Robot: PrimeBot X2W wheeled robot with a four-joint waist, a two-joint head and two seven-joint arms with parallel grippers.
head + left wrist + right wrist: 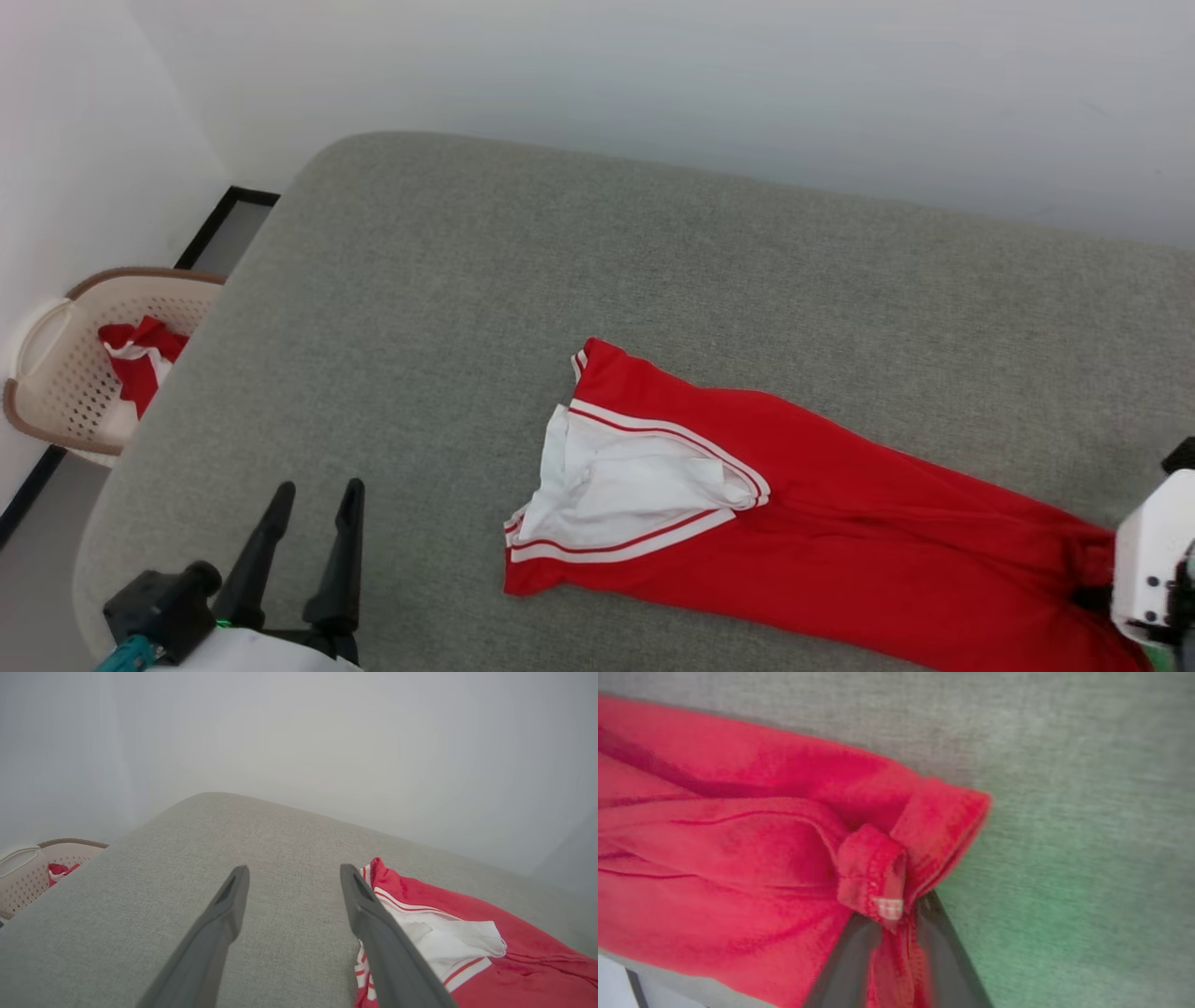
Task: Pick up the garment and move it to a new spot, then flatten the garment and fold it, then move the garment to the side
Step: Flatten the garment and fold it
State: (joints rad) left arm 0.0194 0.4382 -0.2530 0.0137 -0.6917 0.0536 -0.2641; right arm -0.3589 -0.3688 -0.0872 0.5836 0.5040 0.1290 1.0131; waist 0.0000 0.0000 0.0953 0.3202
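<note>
Where the grey upholstered cushion [467, 280] lies nearest the robot, the left hand [319, 487] is held over bare fabric, its dark fingers spread apart with nothing between them. At the near right, the hem of the red jersey garment [840, 532] lies between the closing fingers of the right hand [896, 926]. The garment is stretched across the cushion, its white, stripe-trimmed part lying toward the left. Farther left, a beige perforated laundry basket [56, 373] holding red-and-white cloth [140, 359] is seen by the white wall [653, 75].
</note>
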